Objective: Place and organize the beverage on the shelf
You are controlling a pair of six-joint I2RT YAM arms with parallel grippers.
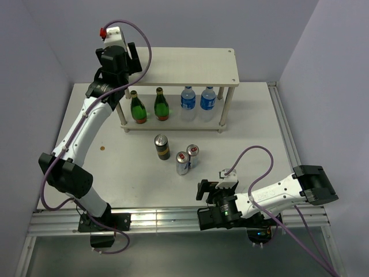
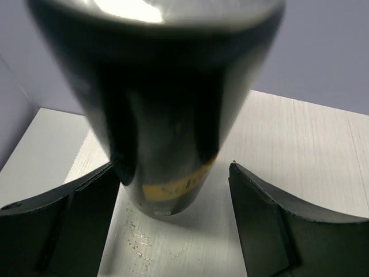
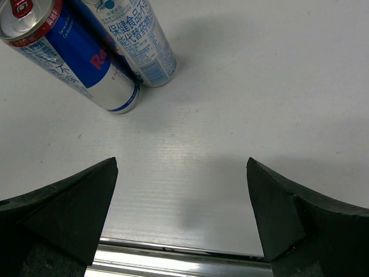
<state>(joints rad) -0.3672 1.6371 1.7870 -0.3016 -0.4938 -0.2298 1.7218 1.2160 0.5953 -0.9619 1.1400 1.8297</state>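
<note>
The left claw (image 2: 173,173) hangs over the left end of the top board of the shelf (image 1: 190,66). Its jaws are apart, and a black can (image 2: 167,98) stands upright between them on the pale wood. In the wrist view, the pad on the right stands clear of the can, with a strip of board showing in the gap. The pad on the left sits just beside the can's wall (whether it touches, I cannot tell). A yellow mark runs round the can low down.

In the top view, a row of upright drinks stands on the lower tier, to the right of this claw and nearer the arm bases. From the left they are a green bottle (image 1: 137,108), a second green bottle (image 1: 161,105), a clear bottle with a blue label (image 1: 188,104) and its twin (image 1: 208,103).

A second black can (image 1: 162,146) stands upright on the counter (image 1: 253,127) in front of the shelf, between the two claws and well apart from both. Just to its right stand a slim can (image 1: 183,164) and a second slim can (image 1: 192,154), close against each other (blue, silver and red, both upright).

The right claw (image 3: 181,167) sits low by the near edge of the counter, pointing away from that edge toward the shelf. Its jaws are spread wide, and only bare counter shows between them. The two slim cans lie ahead of this claw, toward the left side of its wrist view and apart from both fingertips.
</note>
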